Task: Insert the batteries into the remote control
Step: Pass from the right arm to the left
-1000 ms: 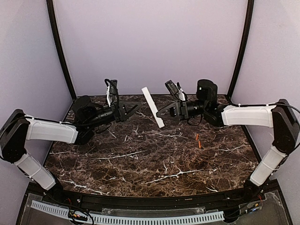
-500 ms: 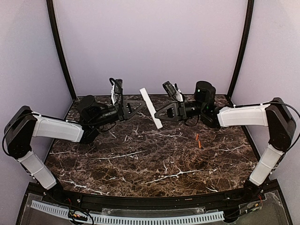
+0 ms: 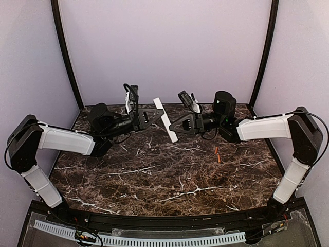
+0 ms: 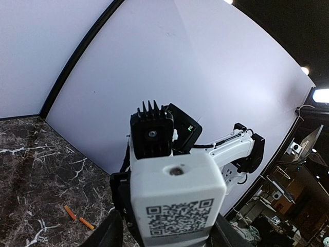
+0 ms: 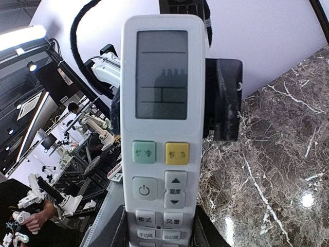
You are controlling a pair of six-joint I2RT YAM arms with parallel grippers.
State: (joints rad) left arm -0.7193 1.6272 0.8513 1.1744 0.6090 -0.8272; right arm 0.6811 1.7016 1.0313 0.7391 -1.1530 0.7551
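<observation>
The white remote control point(image 3: 165, 119) hangs tilted in the air above the back of the table. My right gripper point(image 3: 177, 126) is shut on its lower end. In the right wrist view its button face point(image 5: 162, 128) points at the camera, and my right gripper point(image 5: 159, 234) clamps its sides. My left gripper point(image 3: 157, 115) reaches the remote's upper part from the left. In the left wrist view the remote's back point(image 4: 177, 190) with a QR label fills the space in my left gripper point(image 4: 169, 236). Its jaws stand either side, slightly apart from it. Two orange batteries point(image 3: 217, 154) point(image 4: 77, 217) lie on the marble.
The dark marble table point(image 3: 154, 180) is walled by lilac panels point(image 3: 164, 46) with black corner posts point(image 3: 67, 56). Both arms meet at the back centre. The right arm's black wrist camera point(image 4: 151, 136) sits just behind the remote in the left wrist view.
My left arm has moved right to the remote, and its jaws have narrowed around it. The right gripper has barely moved, still holding the remote.
</observation>
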